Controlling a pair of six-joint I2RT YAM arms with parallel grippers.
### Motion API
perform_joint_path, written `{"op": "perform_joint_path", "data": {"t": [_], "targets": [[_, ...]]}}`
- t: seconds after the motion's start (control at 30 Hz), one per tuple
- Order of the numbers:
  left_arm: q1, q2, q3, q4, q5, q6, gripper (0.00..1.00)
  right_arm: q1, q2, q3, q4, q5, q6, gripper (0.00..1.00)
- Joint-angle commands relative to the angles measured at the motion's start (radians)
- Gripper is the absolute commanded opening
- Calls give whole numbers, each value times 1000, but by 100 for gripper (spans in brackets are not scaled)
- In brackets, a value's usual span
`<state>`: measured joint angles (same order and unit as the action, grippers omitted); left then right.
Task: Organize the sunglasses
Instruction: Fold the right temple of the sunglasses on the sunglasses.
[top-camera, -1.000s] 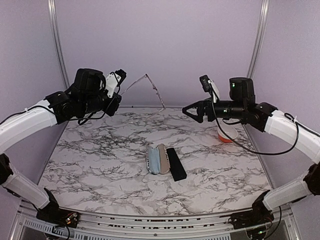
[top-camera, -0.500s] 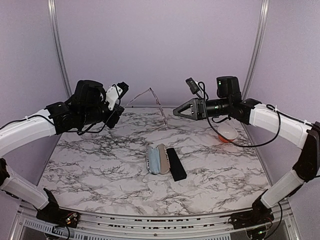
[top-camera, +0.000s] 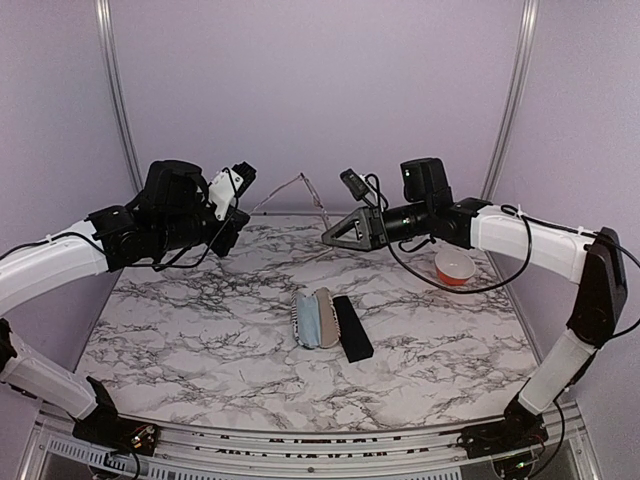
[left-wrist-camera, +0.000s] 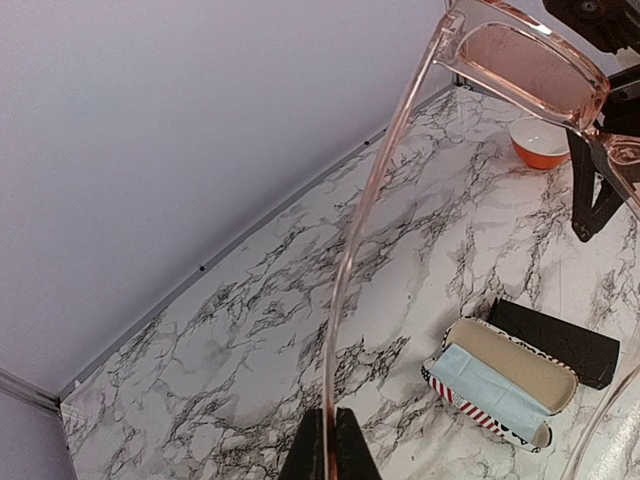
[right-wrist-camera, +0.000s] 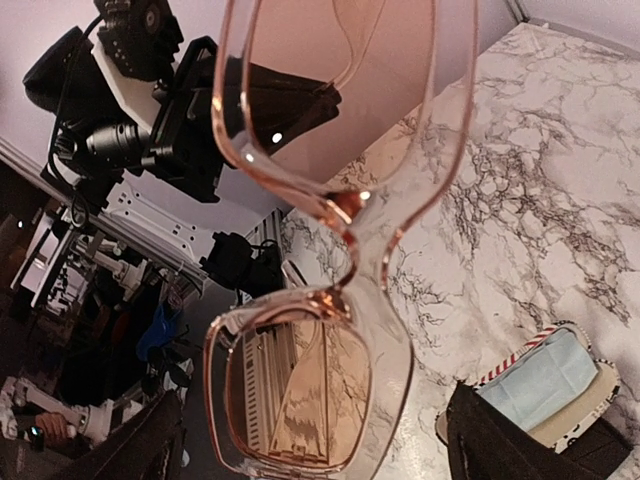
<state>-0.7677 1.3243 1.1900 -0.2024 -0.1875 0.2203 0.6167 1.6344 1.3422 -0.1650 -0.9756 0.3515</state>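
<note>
Sunglasses: clear pink frame, rosy-brown lenses, temples unfolded.

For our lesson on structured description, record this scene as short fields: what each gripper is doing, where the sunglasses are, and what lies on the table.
Left gripper: shut on one temple tip of the sunglasses
Sunglasses position: held in the air above the table
Right gripper: open, jaws either side of the sunglasses' front
On table: patterned case lying open, black case beside it, orange bowl far right
</note>
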Motion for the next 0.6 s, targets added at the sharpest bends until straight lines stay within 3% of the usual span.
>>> {"op": "perform_joint_path", "data": {"t": [0.0, 0.1, 0.23, 0.57], "targets": [[-8, -14, -3, 43, 5, -13, 0, 13, 2, 37, 38, -33, 14, 83], [-8, -9, -3, 41, 0, -13, 0, 15, 8, 37, 48, -45, 18, 68], [-10, -7, -4, 41, -3, -13, 0, 16, 11, 32, 61, -48, 28, 57], [-10, 4, -2, 36, -14, -12, 0, 17, 19, 26, 65, -43, 33, 40]]}}
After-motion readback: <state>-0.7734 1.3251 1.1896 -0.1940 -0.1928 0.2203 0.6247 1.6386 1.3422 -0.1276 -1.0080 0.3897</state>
